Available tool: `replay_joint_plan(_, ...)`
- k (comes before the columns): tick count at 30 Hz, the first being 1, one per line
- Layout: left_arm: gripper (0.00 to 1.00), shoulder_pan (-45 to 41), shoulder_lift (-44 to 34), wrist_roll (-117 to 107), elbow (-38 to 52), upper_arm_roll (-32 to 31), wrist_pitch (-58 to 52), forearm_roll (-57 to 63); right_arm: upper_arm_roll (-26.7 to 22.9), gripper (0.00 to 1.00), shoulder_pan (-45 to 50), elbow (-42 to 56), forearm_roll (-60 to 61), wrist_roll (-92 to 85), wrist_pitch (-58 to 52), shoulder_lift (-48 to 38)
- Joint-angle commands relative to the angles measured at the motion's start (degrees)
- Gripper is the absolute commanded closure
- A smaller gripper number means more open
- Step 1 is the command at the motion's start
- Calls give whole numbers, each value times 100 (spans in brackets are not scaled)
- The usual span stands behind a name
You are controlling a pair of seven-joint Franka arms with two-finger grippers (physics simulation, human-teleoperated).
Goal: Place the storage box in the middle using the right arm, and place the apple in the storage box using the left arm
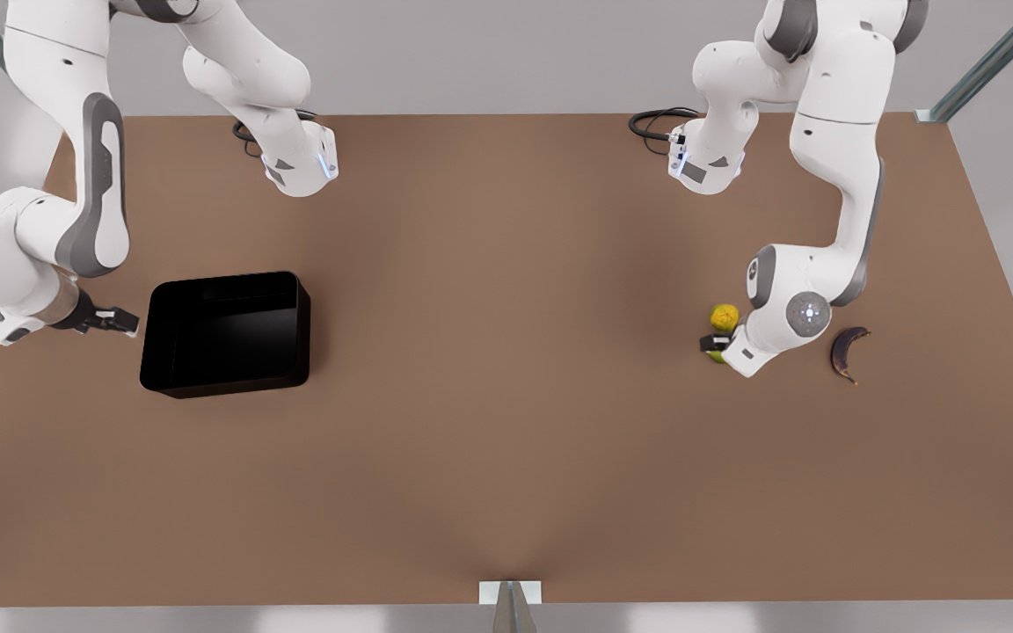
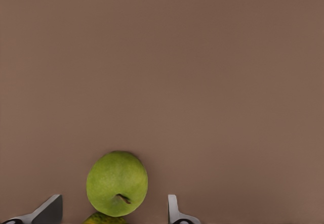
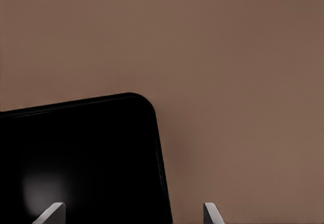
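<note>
Over the apple (image 2: 117,183) the left gripper (image 2: 111,211) hangs open; closing could nudge the touching bumpy fruit (image 1: 724,316). Right gripper (image 3: 134,215) open astride the storage box (image 1: 225,334) wall

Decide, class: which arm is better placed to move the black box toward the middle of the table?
The right arm. Its open gripper sits at the box's wall, straddling that edge. The left gripper is open around the apple, across the table.

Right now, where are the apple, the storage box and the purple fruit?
apple (image 2: 117,183), left wrist view, middle of its green skin.
storage box (image 1: 225,332), front view, its dark inner floor.
purple fruit (image 1: 846,349), front view, middle of its curved body.
</note>
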Motion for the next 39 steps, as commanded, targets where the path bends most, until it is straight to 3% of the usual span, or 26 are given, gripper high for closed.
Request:
replay_joint_plan(1,0,-1,22,0,1,8,9,4,-1,0,-48,-3,-1,0,59,58)
replay_joint_plan(7,0,78,356,35,89,8,185,48,-1,0,-232,-30,43,-492,850,708)
replay_joint_plan(10,0,78,479,35,115,8,202,48,-1,0,-241,-733,342,-492,1879,735)
replay_joint_plan(26,0,122,699,26,1,8,545,74,-212,0,-373,-1243,351,-1037,2344,1411)
replay_joint_plan(27,0,130,699,26,1,8,545,66,-212,13,-373,-1348,351,-1037,2520,1429)
replay_joint_plan(28,0,148,699,26,1,8,545,66,-256,68,-373,-1348,351,-1037,2511,1438)
replay_joint_plan(29,0,148,717,26,1,8,554,66,-282,79,-373,-1339,360,-1257,2503,1438)
replay_joint_plan(34,0,148,725,26,1,8,554,66,-361,79,-364,-1322,351,-1292,2450,1376)
replay_joint_plan(36,13,148,725,26,10,8,554,66,-361,79,-355,-1304,360,-1283,2353,1315)
replay_joint_plan(39,19,148,725,26,10,8,554,74,-361,79,-355,-1287,360,-1283,2292,1297)
